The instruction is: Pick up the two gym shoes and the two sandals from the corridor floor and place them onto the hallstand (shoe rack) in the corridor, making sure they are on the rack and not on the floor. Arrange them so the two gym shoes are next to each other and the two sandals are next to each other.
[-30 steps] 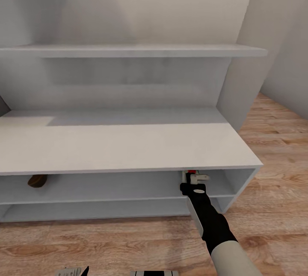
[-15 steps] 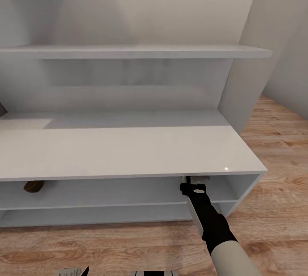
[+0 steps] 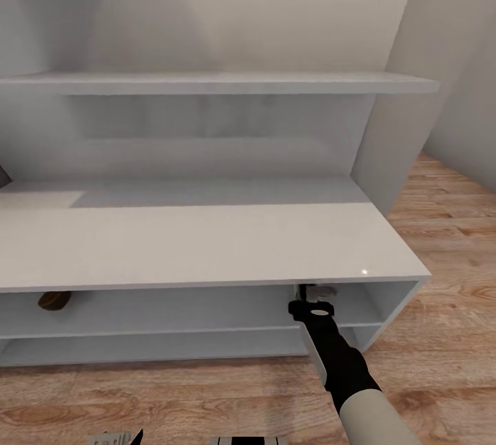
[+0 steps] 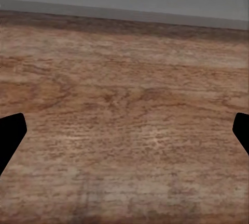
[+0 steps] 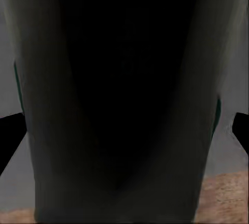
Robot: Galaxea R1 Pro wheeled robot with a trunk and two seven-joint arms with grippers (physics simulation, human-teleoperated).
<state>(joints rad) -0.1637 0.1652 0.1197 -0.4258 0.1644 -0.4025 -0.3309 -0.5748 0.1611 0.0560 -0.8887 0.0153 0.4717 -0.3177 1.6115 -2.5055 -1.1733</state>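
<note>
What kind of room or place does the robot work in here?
Probably a home corridor or entryway, rendered in a simulator. A wide pale-grey hallstand with shelf slots stands against plain walls on wood-plank flooring, and a brown sandal lies in its upper slot.

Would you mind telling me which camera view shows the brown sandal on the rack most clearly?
The head view: the brown sandal sits at the left end of the hallstand's upper slot, partly hidden under the bench top. The left wrist view looks at the wood floor; the right wrist view faces a dark close surface.
</note>
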